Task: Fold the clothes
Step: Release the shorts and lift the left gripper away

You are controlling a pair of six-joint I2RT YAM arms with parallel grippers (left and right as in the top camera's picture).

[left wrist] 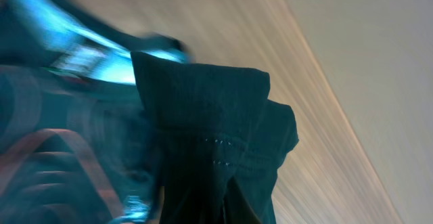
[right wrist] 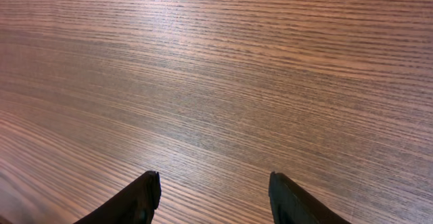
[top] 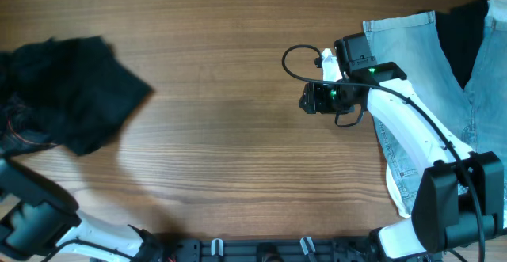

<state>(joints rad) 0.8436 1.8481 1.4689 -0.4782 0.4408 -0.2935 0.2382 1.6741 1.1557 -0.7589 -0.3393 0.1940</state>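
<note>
Where the right gripper [right wrist: 213,183] hovers over the bare wooden table [top: 238,151], its two dark fingers [right wrist: 141,200] stand apart with nothing between them. Black shorts [top: 75,96] hang from the left gripper over the table's left edge. The left wrist view shows their dark fabric [left wrist: 210,149] close up. The left gripper is shut on the shorts. Light-blue denim shorts [top: 412,40] lie at the right, partly under the right arm [top: 412,127].
</note>
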